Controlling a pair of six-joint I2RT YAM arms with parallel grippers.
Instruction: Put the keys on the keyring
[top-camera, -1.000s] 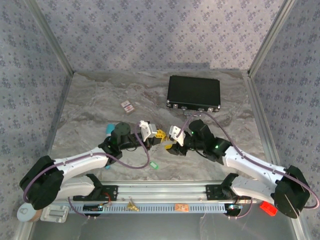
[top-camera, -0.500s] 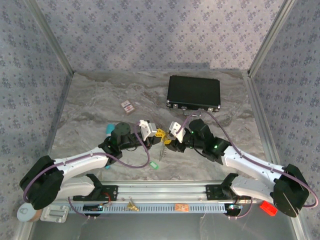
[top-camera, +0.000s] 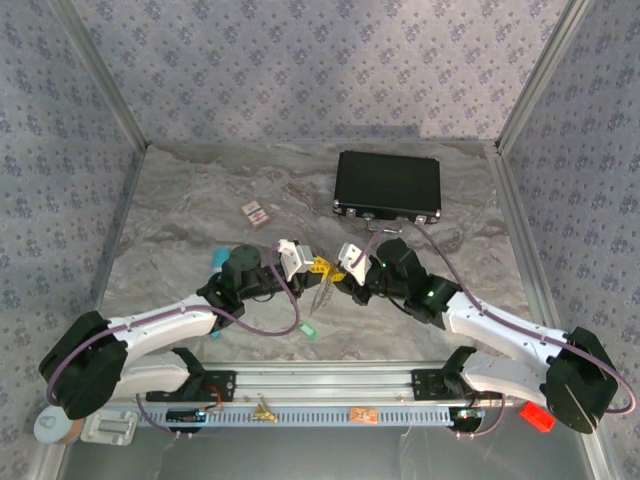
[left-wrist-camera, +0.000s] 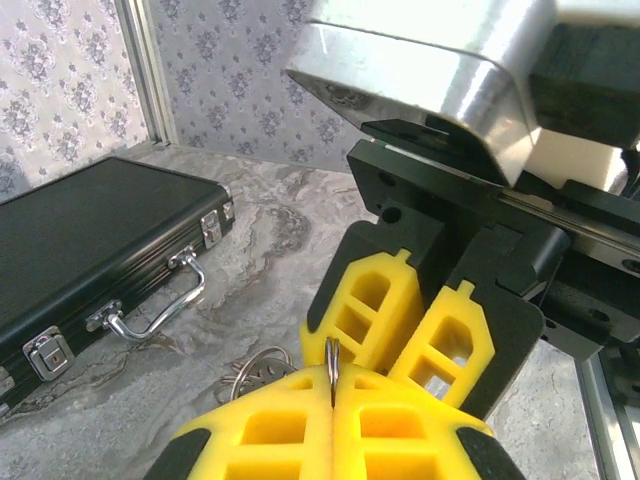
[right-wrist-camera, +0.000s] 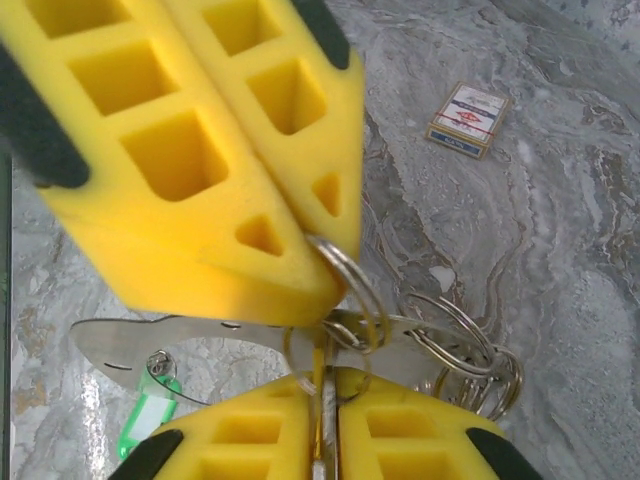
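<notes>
Two grippers meet over the tabletop's middle; left gripper and right gripper each pinch split rings of the keyring; green key tag lies toward the near edge

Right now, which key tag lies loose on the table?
The green key tag: it lies flat on the table, apart from the ring pinched by the left gripper.

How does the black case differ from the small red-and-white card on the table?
Size: the black case is far larger than the card.
Colour: the case is plain black with metal latches and a handle; the card is red and white.
Place: the case sits at the far right part of the table; the card lies to its left, nearer the middle.
Both lie flat on the table.
</notes>
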